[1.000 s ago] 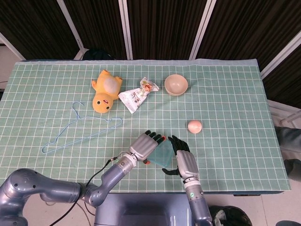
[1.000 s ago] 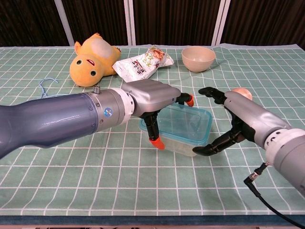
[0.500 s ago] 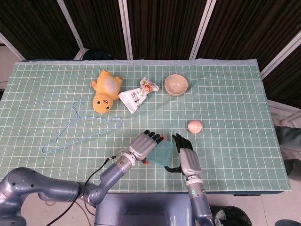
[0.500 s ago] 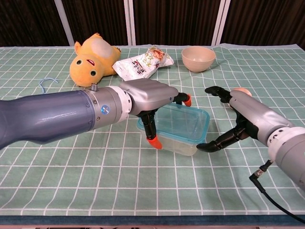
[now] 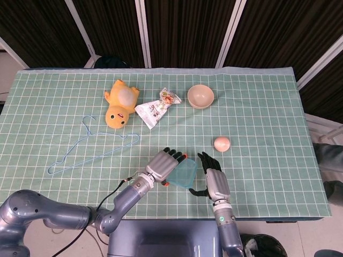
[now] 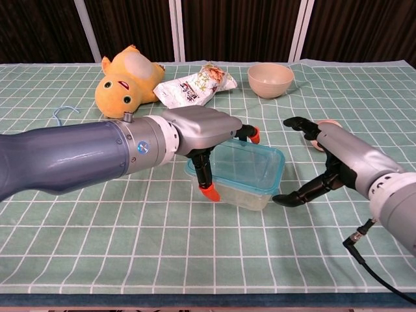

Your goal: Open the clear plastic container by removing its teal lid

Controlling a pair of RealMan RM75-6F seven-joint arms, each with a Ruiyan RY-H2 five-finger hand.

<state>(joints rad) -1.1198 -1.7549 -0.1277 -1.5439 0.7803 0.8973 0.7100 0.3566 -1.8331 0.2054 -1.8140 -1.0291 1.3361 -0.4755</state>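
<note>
So I am at the bracing step, with the lid not yet off. Working from the left: my left hand (image 6: 207, 133) lies over the near-left end of the clear plastic container (image 6: 237, 177), one orange-tipped finger reaching down the near wall and another tip at the far rim, so I judge it is gripping the box to steady it rather than lifting anything. The container sits on the green checked table cloth (image 5: 268, 107) near the front edge, roughly in the middle, between my two hands, and its teal lid (image 6: 250, 164) is seated flat on the rim all round. Through the clear walls I can make out nothing inside; it looks empty, though the lid tints the view. To the right, my right hand (image 6: 325, 162) is spread wide and holding nothing, its dark fingertips (image 6: 286, 198) just beside the near-right corner of the box and apart from it, as far as the chest view shows. The next move, as I see it, calls for bringing those fingertips under the lip at that corner and peeling upward while the left hand keeps the box down. Further back, the beige bowl (image 5: 200, 96) stands upright and shows nothing in it.
</note>
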